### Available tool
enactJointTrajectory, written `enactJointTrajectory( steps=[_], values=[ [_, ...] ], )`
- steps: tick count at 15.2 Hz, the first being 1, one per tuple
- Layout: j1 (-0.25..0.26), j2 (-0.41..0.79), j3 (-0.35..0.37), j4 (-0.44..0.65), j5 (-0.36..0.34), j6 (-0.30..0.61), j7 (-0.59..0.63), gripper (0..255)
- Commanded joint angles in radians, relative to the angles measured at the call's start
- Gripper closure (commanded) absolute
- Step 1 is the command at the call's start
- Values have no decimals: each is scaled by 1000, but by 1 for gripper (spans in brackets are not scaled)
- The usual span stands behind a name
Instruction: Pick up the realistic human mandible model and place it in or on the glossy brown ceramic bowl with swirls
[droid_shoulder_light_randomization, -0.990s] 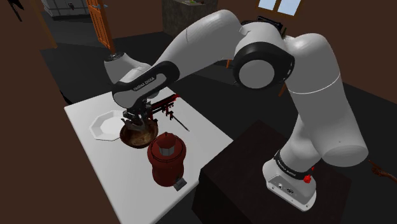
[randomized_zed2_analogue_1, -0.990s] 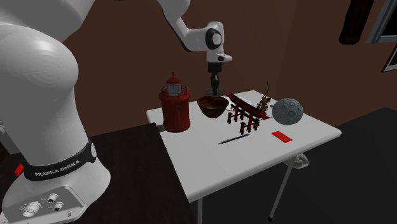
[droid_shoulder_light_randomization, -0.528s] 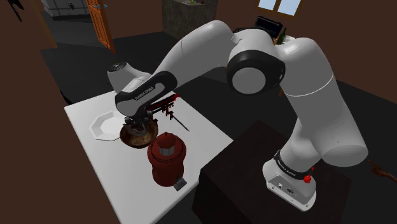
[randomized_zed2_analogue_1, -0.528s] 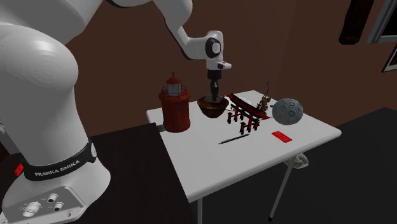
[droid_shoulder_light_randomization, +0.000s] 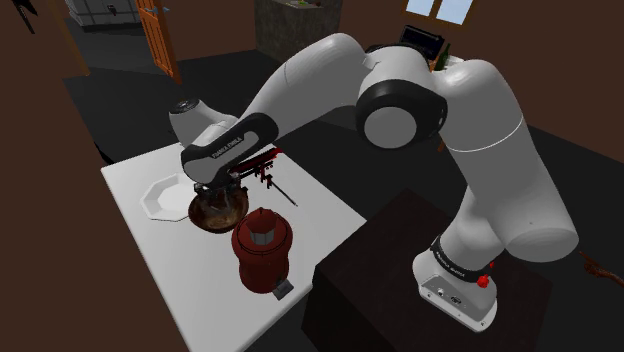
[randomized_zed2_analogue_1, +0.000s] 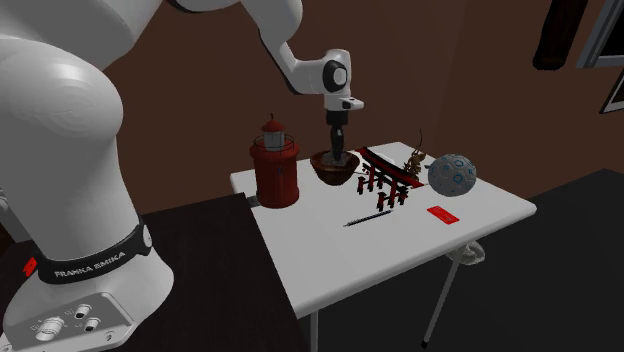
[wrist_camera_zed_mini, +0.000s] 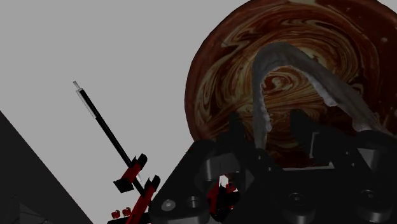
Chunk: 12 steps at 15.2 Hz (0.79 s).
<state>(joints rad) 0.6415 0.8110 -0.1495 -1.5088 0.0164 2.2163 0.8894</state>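
Since a second earlier the hand had sunk toward the brown swirled bowl (droid_shoulder_light_randomization: 213, 212), and over the last half second it had barely stirred. The gripper (wrist_camera_zed_mini: 270, 127) hung straight down over the bowl's middle, its tips at or just under the rim in the second exterior view. The grey mandible (wrist_camera_zed_mini: 287, 58) lay inside the bowl, its arch curving across the marbled bottom and one limb running back between the fingers (wrist_camera_zed_mini: 236, 132). These stood apart, with bowl showing between that limb and the finger on one side, so the piece looked let go rather than gripped. I judged the placing step all but done. What remained was to keep the jaws wide and lift straight up out of the bowl, without hooking that limb or nudging the rim. The arm arched high from its stand, forearm sloping down to the bowl and wrist bent so the hand pointed vertically. A red lantern-shaped canister (droid_shoulder_light_randomization: 262, 246) stood just beside the bowl, on the stand's side.
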Motion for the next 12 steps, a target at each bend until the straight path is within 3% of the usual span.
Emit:
enactJointTrajectory(
  steps=[1,5,9,12],
  values=[
    [0,0,0,0,0,0,0,0],
    [0,0,0,0,0,0,0,0],
    [9,-68,-5,21,-6,-89,3,0],
    [9,-68,-5,21,-6,-89,3,0]
  ],
)
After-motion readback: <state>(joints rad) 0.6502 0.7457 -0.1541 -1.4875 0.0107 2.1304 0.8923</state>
